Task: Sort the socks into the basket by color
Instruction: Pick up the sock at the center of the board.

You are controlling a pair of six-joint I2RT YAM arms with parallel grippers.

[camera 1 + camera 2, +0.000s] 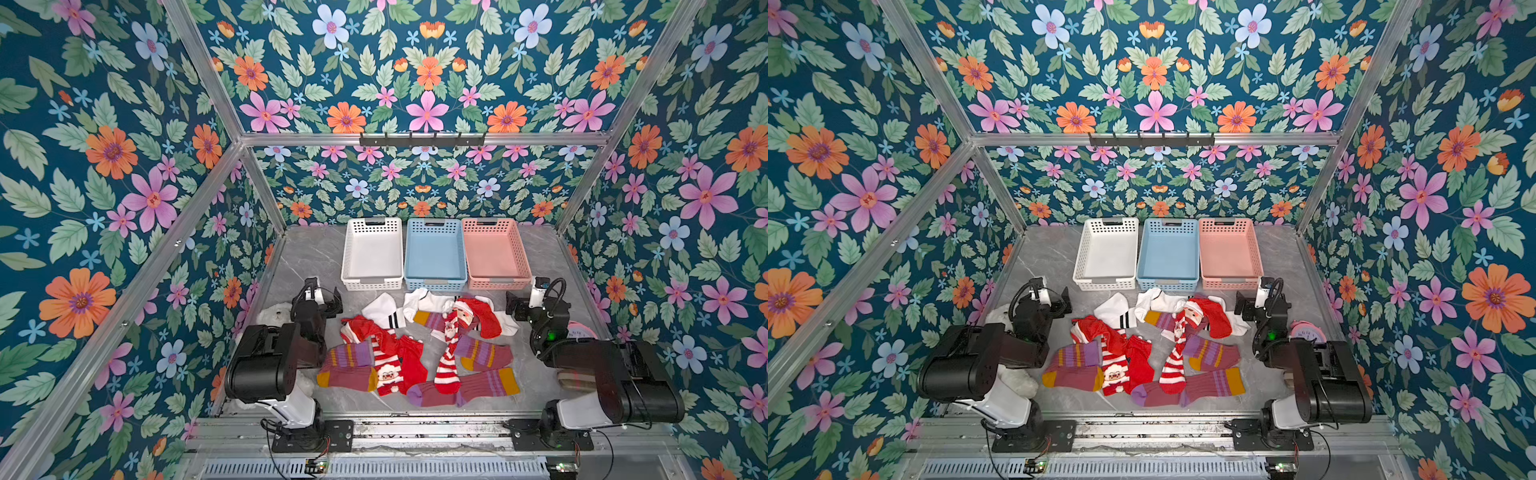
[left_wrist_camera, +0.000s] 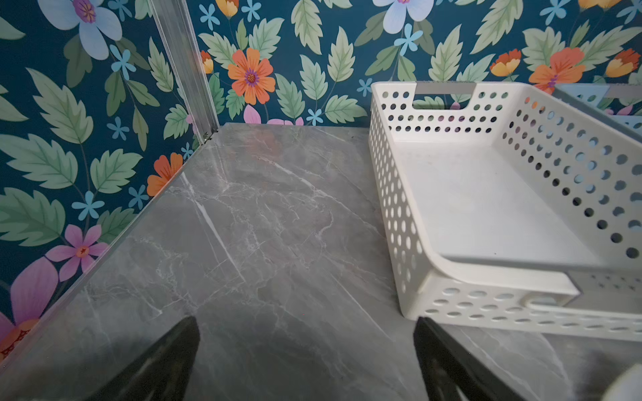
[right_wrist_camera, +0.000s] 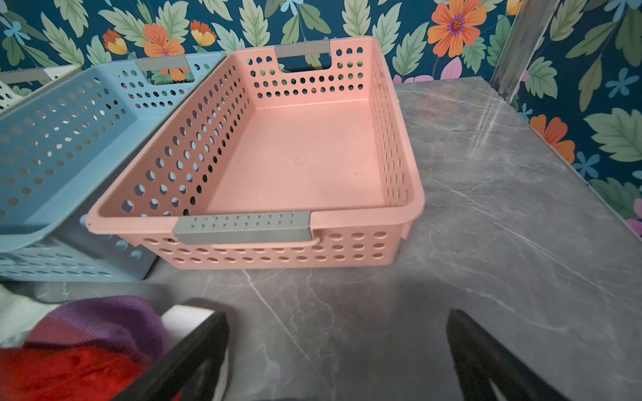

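Three baskets stand side by side at the back of the grey worktop (image 1: 311, 257): a white basket (image 1: 371, 284), a blue basket (image 1: 435, 285) and a pink basket (image 1: 497, 283), each showing a bare floor. We find the socks (image 1: 419, 345) in one loose heap on the worktop just in front of the baskets, between our two arms, none of them in a basket yet. White socks (image 1: 382, 309) with black stripes lie nearest the baskets. Red socks (image 1: 409, 361) with Santa faces or red-white stripes run through the middle. Maroon socks (image 1: 347, 376) with purple stripes and mustard toes lie toward the near edge, several overlapping. Our left tool (image 2: 305, 361) hangs with its jaws spread wide over bare worktop, just beside the near corner of the white basket, holding nothing. Our right tool (image 3: 340, 357) is likewise spread wide and empty, in front of the pink basket. The edge of the heap lies just beside one finger (image 3: 198, 350), and we cannot tell whether they touch.
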